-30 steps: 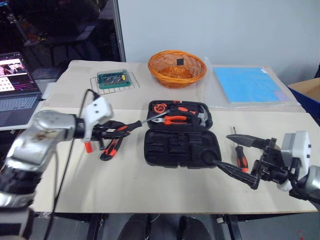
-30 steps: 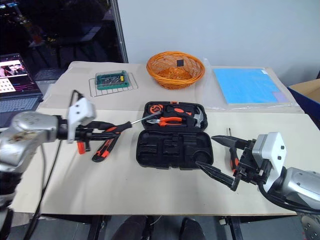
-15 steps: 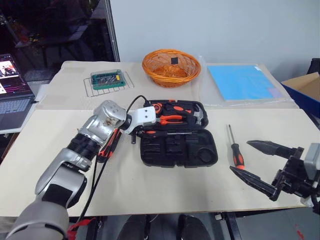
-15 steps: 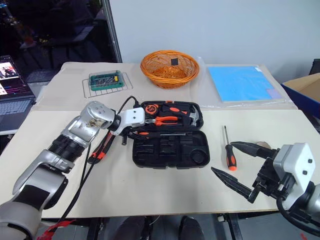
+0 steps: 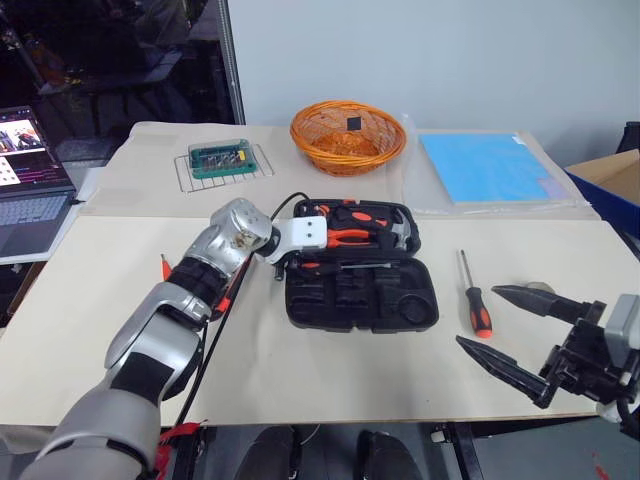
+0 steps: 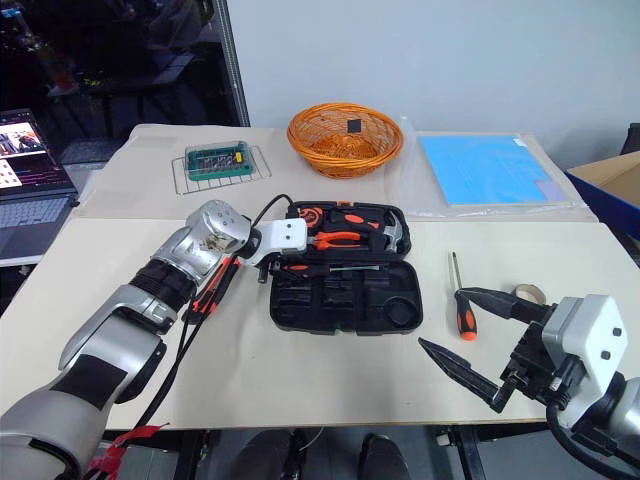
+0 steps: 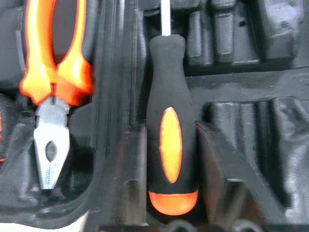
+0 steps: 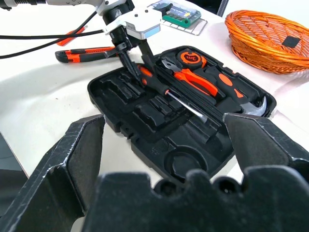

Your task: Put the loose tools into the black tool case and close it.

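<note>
1. The case (image 5: 362,283) lies open at the middle of our table (image 5: 300,370), lid half toward the far edge and tray half toward us.
2. In the lid half we see pliers (image 5: 352,236), a hammer (image 5: 402,232) and an orange-faced tape measure (image 6: 311,215).
3. One screwdriver (image 8: 159,86) lies along the hinge line of the case, handle toward our left, shaft running right.
4. Our left hand (image 8: 133,50) sits at the case's left end, just over that handle. In the right wrist view its black fingers (image 8: 145,53) stand on either side of the handle, slightly spread; we cannot tell whether they touch it.
5. The left wrist view shows the black handle with its orange oval (image 7: 171,150) seated in a groove of the case, beside the pliers' grey jaws (image 7: 49,145).
6. Our right hand (image 5: 520,335) hovers near the table's front right corner, fingers spread wide and empty.
7. A second screwdriver (image 5: 474,298) lies on the table just right of the case, shaft pointing away from us.
8. The knife (image 8: 87,53) lies on the table left of the case, partly under our left arm.
9. A small orange screwdriver (image 5: 165,266) lies farther left on the table.
10. A grey tape roll (image 6: 527,293) sits beyond our right hand.
11. At the far edge stand a wicker basket (image 5: 348,135), a green bit set (image 5: 221,158) on a wire rack, and a blue sheet (image 5: 488,167).
</note>
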### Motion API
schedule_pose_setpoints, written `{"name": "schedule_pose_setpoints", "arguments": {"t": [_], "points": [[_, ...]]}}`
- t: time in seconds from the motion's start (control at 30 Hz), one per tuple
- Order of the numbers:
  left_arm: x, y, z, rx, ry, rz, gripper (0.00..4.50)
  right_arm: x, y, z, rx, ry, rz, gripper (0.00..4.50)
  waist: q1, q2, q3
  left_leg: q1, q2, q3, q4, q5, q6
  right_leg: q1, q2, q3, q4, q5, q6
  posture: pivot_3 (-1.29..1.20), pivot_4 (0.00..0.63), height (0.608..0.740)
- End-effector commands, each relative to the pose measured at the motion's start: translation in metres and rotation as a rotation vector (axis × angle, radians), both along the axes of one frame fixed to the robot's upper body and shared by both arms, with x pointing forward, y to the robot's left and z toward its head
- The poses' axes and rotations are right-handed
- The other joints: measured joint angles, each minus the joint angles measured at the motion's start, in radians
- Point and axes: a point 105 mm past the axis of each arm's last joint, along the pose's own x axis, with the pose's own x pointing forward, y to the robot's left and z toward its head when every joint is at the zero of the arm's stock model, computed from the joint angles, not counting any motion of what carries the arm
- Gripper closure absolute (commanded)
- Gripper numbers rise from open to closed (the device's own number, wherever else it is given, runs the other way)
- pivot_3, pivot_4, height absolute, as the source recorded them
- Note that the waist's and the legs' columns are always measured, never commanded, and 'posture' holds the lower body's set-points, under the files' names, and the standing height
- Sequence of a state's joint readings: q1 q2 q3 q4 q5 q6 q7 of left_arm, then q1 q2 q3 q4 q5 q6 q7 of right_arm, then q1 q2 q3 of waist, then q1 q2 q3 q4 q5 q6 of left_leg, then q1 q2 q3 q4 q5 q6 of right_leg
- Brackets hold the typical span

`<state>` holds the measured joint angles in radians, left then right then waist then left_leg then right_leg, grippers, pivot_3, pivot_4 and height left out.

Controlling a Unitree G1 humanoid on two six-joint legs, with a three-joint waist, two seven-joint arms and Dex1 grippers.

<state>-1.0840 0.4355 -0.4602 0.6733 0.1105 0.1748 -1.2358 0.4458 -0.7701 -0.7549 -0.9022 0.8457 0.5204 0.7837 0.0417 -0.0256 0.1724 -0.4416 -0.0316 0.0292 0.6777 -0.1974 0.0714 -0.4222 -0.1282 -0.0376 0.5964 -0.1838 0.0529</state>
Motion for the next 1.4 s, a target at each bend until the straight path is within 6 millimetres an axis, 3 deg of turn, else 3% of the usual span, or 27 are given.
{"name": "schedule_pose_setpoints", "arguments": {"t": [0.03,0.13,0.3,0.43,0.57,0.73,0.77,0.93,1.03,1.1,1.13,1.3,1.37,1.4], "points": [[-0.011,0.000,0.045,-0.231,0.035,0.007,1.96,-0.003,0.004,0.004,0.001,-0.047,0.011,0.00,-0.002,0.000,0.000,0.000,0.000,0.000,0.000,0.000,0.000,-0.001,0.000,0.000,0.000,0.000,0.000,0.00,0.150,0.740],[-0.020,0.001,0.053,-0.387,0.115,0.078,2.68,-0.002,0.004,0.002,0.012,-0.048,0.000,0.00,-0.004,0.001,0.000,0.000,0.000,0.000,0.000,-0.001,0.001,-0.001,-0.001,0.000,0.000,0.001,0.002,0.00,0.150,0.740],[-0.021,-0.011,0.035,-0.564,0.129,0.251,4.44,0.005,-0.002,0.001,0.022,-0.075,-0.041,0.00,-0.001,0.002,-0.001,0.000,-0.001,0.000,0.000,-0.001,0.003,0.000,-0.001,0.000,0.000,0.002,0.003,0.00,0.150,0.740],[-0.012,-0.023,0.000,-0.572,0.117,0.403,4.44,0.010,-0.004,-0.001,0.007,-0.080,-0.082,0.00,0.007,0.001,-0.001,0.000,-0.001,0.000,0.003,-0.001,0.003,0.001,-0.001,0.000,0.001,0.003,0.004,0.00,0.150,0.740],[-0.018,-0.029,-0.062,-0.372,0.139,0.456,4.44,0.023,-0.011,-0.005,-0.036,-0.103,-0.175,0.00,0.004,0.003,-0.002,0.001,-0.002,0.000,0.003,-0.002,0.002,0.002,-0.001,0.001,0.000,0.004,0.005,0.00,0.150,0.740],[-0.020,-0.022,-0.084,-0.266,0.102,0.457,4.44,0.037,-0.025,-0.012,-0.048,-0.072,-0.295,0.00,0.007,0.006,-0.013,0.006,-0.002,0.000,0.002,-0.006,-0.004,0.003,-0.002,0.001,-0.001,0.001,-0.001,0.00,0.150,0.740],[-0.021,-0.022,-0.081,-0.278,0.090,0.443,4.44,0.040,-0.028,-0.014,-0.058,-0.064,-0.319,0.00,0.006,0.006,-0.014,0.007,-0.002,0.000,0.002,-0.006,-0.005,0.004,-0.002,0.001,-0.001,0.001,-0.001,0.00,0.150,0.740],[-0.020,-0.027,-0.019,-0.574,0.013,0.360,4.44,0.056,-0.049,-0.028,-0.125,0.005,-0.544,0.00,-0.006,0.008,-0.015,0.010,-0.001,0.001,0.001,-0.007,-0.006,0.006,-0.004,0.001,-0.001,0.000,-0.001,0.00,0.150,0.740],[-0.039,-0.029,0.012,-0.719,-0.006,0.215,4.44,0.064,-0.057,-0.041,-0.122,0.147,-0.618,0.00,-0.010,0.008,-0.015,0.007,-0.001,0.002,0.001,-0.006,-0.006,0.003,-0.004,0.001,0.001,0.002,-0.003,0.00,0.150,0.740],[-0.060,-0.026,0.033,-0.788,0.100,0.146,4.44,0.072,-0.059,-0.039,-0.025,0.195,-0.626,0.00,-0.009,0.008,-0.014,0.002,0.001,0.004,0.001,-0.006,-0.005,-0.002,-0.004,0.000,0.001,0.007,-0.011,0.00,0.150,0.740],[-0.068,-0.021,0.039,-0.785,0.118,0.113,3.94,0.077,-0.057,-0.040,-0.023,0.218,-0.624,0.00,-0.007,0.008,-0.013,0.001,0.002,0.004,0.002,-0.001,0.003,-0.002,-0.002,0.000,0.001,0.008,-0.013,0.00,0.150,0.740],[-0.099,-0.024,0.052,-0.771,0.193,0.024,2.52,0.088,-0.072,-0.054,-0.069,0.366,-0.674,0.00,-0.005,0.009,-0.013,0.001,0.001,0.005,0.001,-0.002,0.004,-0.002,-0.001,-0.001,-0.001,0.007,-0.012,0.00,0.150,0.740],[-0.107,-0.030,0.054,-0.767,0.205,0.014,1.80,0.089,-0.078,-0.058,-0.055,0.415,-0.692,0.00,0.002,0.009,-0.013,0.001,0.000,0.005,0.001,-0.002,0.004,-0.001,-0.001,-0.001,-0.001,0.005,-0.008,0.00,0.150,0.740],[-0.110,-0.024,0.057,-0.761,0.223,0.001,1.41,0.096,-0.073,-0.061,-0.042,0.449,-0.688,0.00,0.002,0.008,-0.013,0.001,-0.001,0.005,0.002,-0.002,0.004,0.000,-0.001,-0.001,-0.001,0.004,-0.008,0.00,0.150,0.740]]}}
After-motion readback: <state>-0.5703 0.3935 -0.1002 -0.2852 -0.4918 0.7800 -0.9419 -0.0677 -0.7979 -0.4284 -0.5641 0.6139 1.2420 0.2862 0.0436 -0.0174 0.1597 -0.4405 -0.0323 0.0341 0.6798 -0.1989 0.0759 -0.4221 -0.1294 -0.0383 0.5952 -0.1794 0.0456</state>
